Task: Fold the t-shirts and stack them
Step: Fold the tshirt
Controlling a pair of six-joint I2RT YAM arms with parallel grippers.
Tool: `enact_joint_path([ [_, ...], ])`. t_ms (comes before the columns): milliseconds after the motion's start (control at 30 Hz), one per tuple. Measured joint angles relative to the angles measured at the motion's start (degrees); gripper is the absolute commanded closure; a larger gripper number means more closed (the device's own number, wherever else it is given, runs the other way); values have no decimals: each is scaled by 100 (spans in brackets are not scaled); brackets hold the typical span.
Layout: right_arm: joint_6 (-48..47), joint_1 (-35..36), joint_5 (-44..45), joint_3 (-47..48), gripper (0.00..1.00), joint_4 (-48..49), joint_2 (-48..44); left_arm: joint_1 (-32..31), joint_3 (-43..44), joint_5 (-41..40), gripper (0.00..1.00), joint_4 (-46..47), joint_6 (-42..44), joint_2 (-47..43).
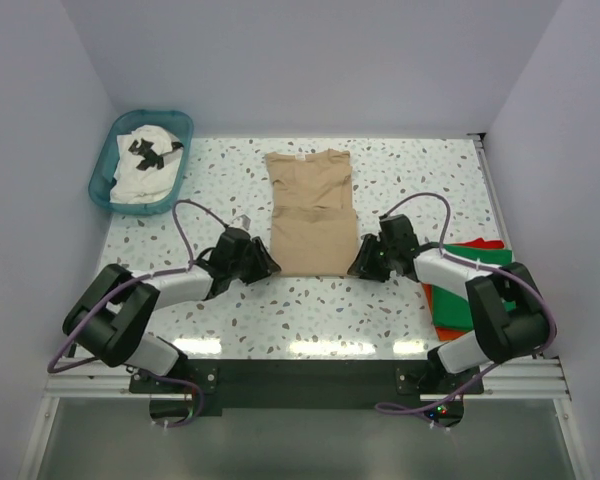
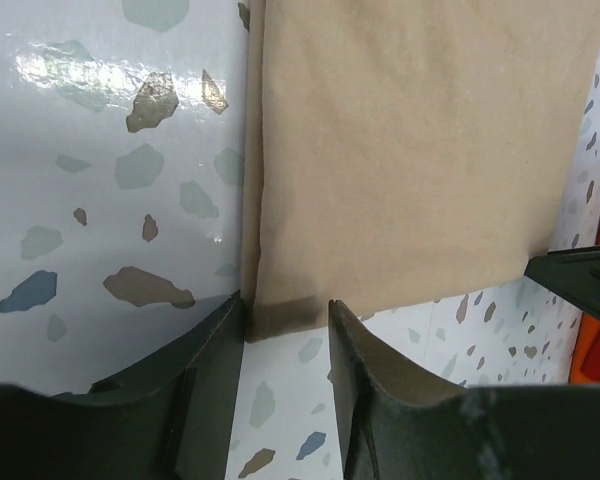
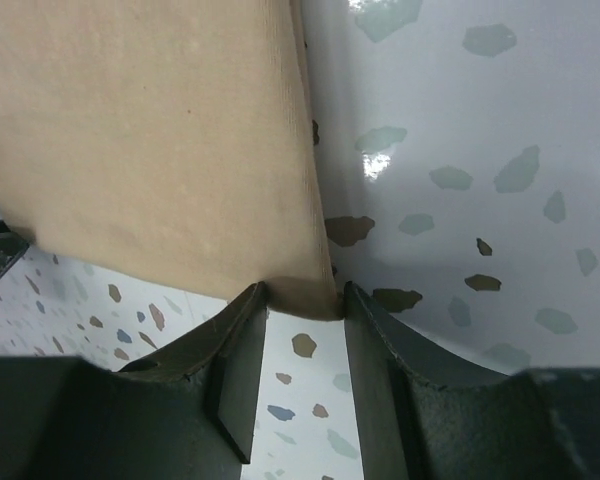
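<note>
The tan t-shirt lies flat mid-table as a long strip, collar far, sleeves folded in. My left gripper is at its near left corner and my right gripper at its near right corner. In the left wrist view the tan t-shirt has that corner just between the tips of the left gripper, whose jaws stand apart. In the right wrist view the right gripper is also open, with the corner of the tan t-shirt spanning the gap at its tips. The green t-shirt and the red-orange t-shirt lie folded at the right.
A teal basket at the far left corner holds the white t-shirt with black print. The speckled table ends at walls left, right and behind. The folded stack sits under my right arm's elbow.
</note>
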Motion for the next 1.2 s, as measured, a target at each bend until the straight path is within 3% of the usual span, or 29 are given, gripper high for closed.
enact_joint_path([
  [200,129,-7,-127,0,76,319,201,0,-2,28,71,221,-22,160],
  [367,190,-11,-173,0,96,402,299,-15,-24,68,100,264,-111,251],
  [533,173,-11,-177,-24,100,345,236,-81,-179,81,100,264,-166,90],
  [733,136,-4,-297,-402,100,114,-413,-260,-804,146,100,37,-354,-748],
  [1000,131,17,-643,-1565,100,-455,-2514,-1088,-1676,153,100,-295,-885,-2194],
  [1067,144,33,-745,-1812,94,-649,-2983,-1366,-1858,146,93,-372,-1067,-2496],
  [1133,188,63,-859,-1976,83,-927,-3421,-1576,-1982,149,73,-492,-1213,-2712],
  [1167,201,85,-887,-2013,65,-1036,-3576,-1637,-2017,155,67,-575,-1248,-2802],
  [1200,223,92,-890,-2017,59,-1163,-3698,-1663,-2033,151,63,-660,-1296,-2883],
])
